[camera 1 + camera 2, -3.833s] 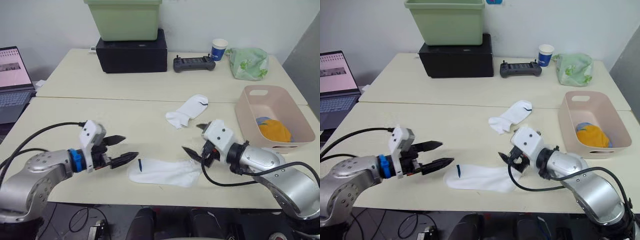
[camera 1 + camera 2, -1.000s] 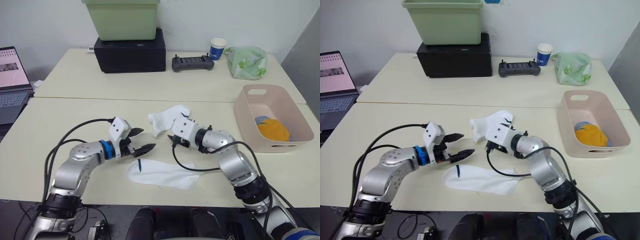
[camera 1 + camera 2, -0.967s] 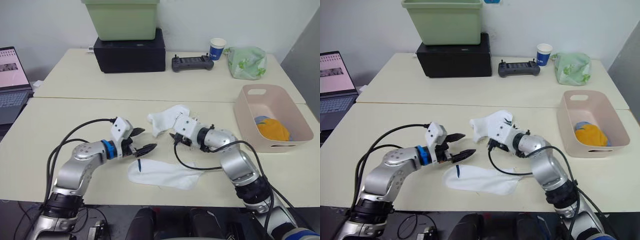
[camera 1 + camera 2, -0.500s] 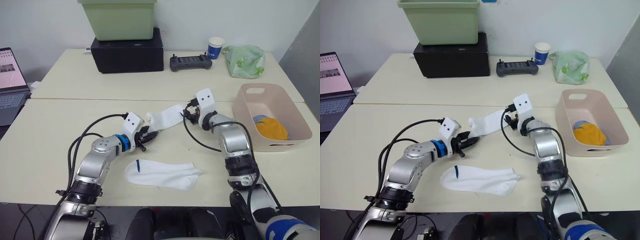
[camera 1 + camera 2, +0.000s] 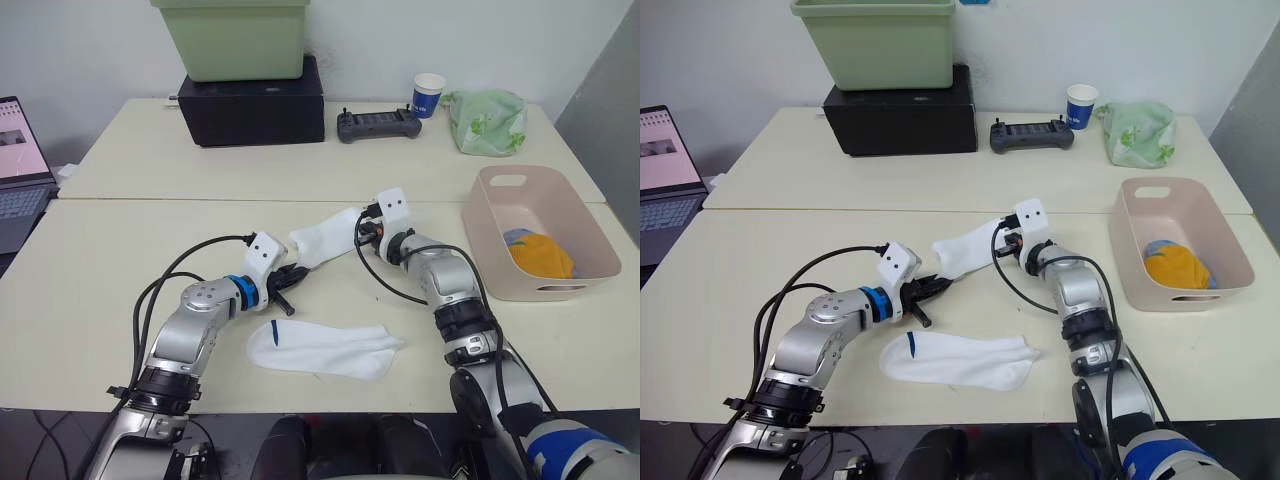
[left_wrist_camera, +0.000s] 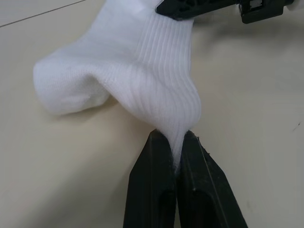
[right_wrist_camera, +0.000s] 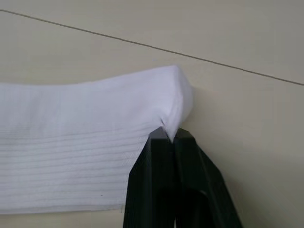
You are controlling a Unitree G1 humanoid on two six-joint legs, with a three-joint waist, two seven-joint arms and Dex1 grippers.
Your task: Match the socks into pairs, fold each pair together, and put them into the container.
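A white sock [image 5: 324,234] is stretched just above the table between my two grippers. My left gripper [image 5: 295,273] is shut on its nearer end; the left wrist view shows the fabric [image 6: 142,71] pinched between the black fingers [image 6: 156,190]. My right gripper [image 5: 360,230] is shut on the far corner of the same sock [image 7: 85,147]. A second white sock [image 5: 325,348] with a dark blue mark lies flat near the front edge. The pale pink container [image 5: 480,235] stands at the right, holding a mustard-orange sock [image 5: 545,255] and a bit of light blue.
At the back stand a green tub [image 5: 235,35] on a black box [image 5: 250,95], a controller [image 5: 377,125], a paper cup [image 5: 429,95] and a green-and-white cloth bundle [image 5: 488,122]. A laptop [image 5: 20,160] sits at the far left.
My left gripper, open a second ago, has closed on the sock's near end. The right gripper has closed on the far corner, and the sock now spans both.
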